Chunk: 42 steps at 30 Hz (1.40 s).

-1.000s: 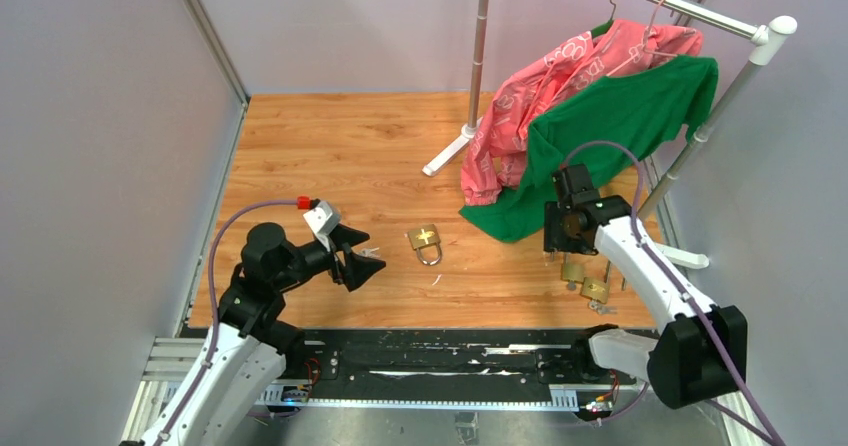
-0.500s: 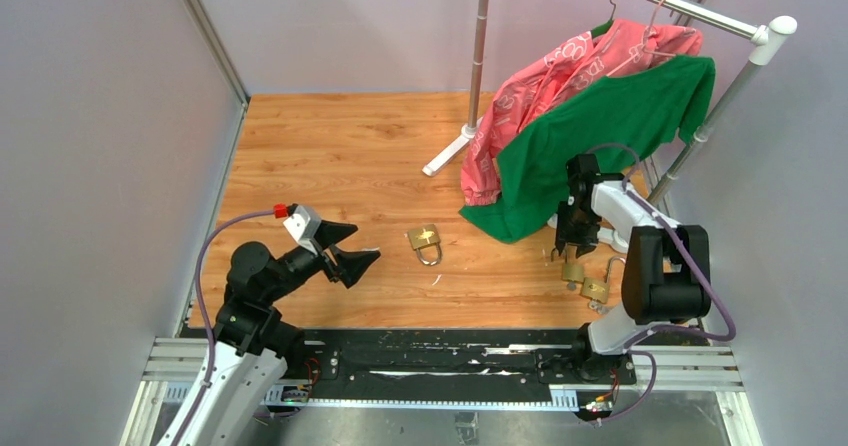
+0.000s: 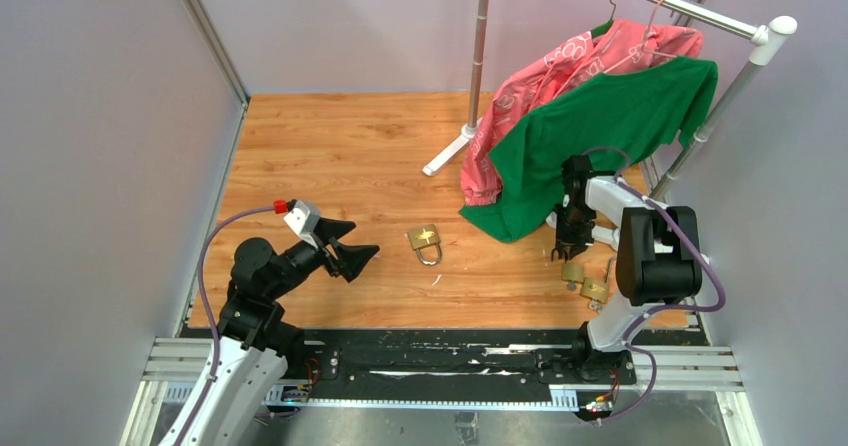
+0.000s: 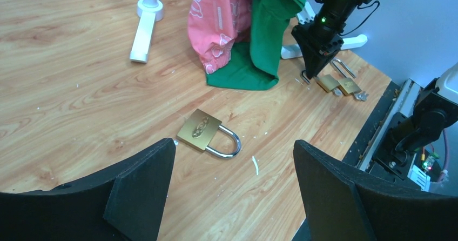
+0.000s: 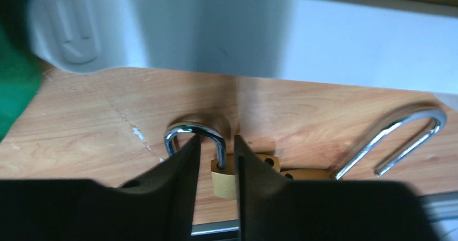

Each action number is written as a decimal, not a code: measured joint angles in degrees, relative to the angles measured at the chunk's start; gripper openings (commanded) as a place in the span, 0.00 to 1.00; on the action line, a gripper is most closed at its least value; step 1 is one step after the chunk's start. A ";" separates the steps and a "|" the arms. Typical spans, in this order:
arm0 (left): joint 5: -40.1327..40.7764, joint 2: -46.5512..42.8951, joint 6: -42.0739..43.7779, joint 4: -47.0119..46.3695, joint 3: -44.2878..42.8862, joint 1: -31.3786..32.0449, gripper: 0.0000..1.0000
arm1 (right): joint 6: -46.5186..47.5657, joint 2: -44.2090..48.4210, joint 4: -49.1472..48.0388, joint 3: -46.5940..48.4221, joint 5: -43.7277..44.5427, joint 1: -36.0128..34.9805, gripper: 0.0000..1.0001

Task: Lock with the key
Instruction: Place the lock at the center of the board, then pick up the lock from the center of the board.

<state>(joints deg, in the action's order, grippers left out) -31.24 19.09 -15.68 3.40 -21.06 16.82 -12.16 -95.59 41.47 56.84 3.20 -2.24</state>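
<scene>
Claw placement at the right-hand cluster. Your right claw (image 5: 217, 146) stands narrowed to a slim gap astride one leg of the chrome shackle of a small brass padlock (image 5: 223, 182). The lock lies on the wood-grain counter (image 3: 340, 156), just before the white foot of the clothes rail (image 5: 216, 30). No firm pinch shows yet; contact cannot be confirmed. To do this well, you should centre the leg between the pads, close squarely, and lift without dragging the neighbouring long-shackled brass padlock (image 5: 402, 135), which lies just beside it. Your left claw (image 4: 233, 146) is spread wide and holds nothing, aimed at a larger brass padlock (image 4: 201, 129) mid-counter.

Count: three padlocks, one central and two at the right; two garments on the rail, one pink (image 3: 560, 76) and one green (image 3: 610, 116). A small silvery piece (image 4: 361, 95) beside the right pair may be the key; you cannot tell from here.
</scene>
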 measured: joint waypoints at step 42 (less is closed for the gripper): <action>-10.75 15.98 23.10 -6.38 -6.75 11.52 0.97 | -12.28 36.44 -27.12 -9.99 -20.41 -27.23 0.00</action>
<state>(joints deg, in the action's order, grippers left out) -42.00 35.07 7.42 -2.98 -27.81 28.34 -24.45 -59.16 14.35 46.85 -17.21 -29.47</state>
